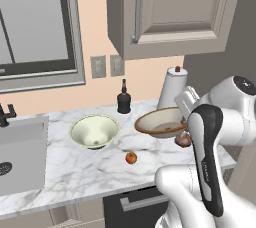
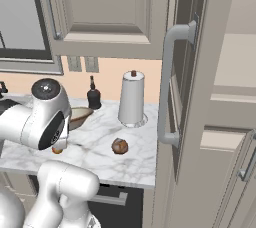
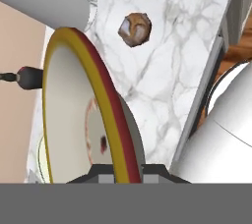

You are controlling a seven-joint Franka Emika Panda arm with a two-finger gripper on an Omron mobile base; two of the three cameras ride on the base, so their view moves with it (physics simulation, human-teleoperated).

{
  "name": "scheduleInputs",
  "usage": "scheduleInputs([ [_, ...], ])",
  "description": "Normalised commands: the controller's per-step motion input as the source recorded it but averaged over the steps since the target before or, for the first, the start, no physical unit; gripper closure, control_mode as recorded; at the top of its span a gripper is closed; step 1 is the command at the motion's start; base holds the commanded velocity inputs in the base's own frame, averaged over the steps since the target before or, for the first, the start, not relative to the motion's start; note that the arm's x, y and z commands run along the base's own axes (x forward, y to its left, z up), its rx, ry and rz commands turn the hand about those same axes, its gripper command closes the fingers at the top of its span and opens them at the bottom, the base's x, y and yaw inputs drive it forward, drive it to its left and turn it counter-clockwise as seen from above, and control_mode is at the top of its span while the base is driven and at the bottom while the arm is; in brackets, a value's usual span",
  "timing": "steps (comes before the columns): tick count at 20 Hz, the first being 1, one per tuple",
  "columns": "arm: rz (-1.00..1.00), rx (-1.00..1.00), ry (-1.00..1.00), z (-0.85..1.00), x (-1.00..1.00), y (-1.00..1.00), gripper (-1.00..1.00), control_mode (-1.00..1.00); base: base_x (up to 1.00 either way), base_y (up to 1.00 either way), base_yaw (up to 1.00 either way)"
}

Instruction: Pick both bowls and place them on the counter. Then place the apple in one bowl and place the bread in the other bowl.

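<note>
You are looking at a white marble counter [image 1: 75, 172] with grey veins, below a beige wall cabinet. The gripper [image 3: 120, 171] is clenched on the rim of the tan bowl [image 1: 161, 122]. In the hand view its finger tips are almost cut off at the bottom edge, so only their tops show on either side of the golden-brown rim. The bowl is held tilted above the counter; the robot's arm hides its right side in the left base view, and in the right base view only a sliver of it shows behind the arm's wrist.

The pale cream-green bowl [image 1: 94, 131] sits upright on the counter, to the left of the tan one. The apple [image 1: 131, 158] lies on the marble in front of the two bowls. The bread [image 2: 119, 146] lies on the counter near a paper towel roll [image 2: 132, 98]; in the left base view the arm partly covers it. A dark bottle [image 1: 124, 99] stands by the wall. A sink [image 1: 20, 147] is cut off at the left edge.
</note>
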Motion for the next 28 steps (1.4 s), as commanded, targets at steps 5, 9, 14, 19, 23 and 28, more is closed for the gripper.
scheduleInputs([
  [5,0.00,0.00,-0.05,-0.37,0.07,-0.06,1.00,-1.00,0.00,0.00,0.00],
  [9,0.00,0.00,-0.04,-0.35,0.02,-0.09,1.00,-1.00,0.00,0.00,0.00],
  [14,0.00,0.00,-0.01,-0.44,0.13,-0.01,1.00,-1.00,0.00,0.00,0.00],
  [19,0.00,0.00,-0.02,-0.47,0.23,0.00,1.00,-1.00,0.00,0.00,0.00],
  [23,0.00,0.00,-0.04,-0.44,0.30,0.00,1.00,-1.00,0.00,0.00,0.00],
  [28,0.00,0.00,-0.05,-0.41,0.32,0.02,1.00,-1.00,0.00,0.00,0.00],
])
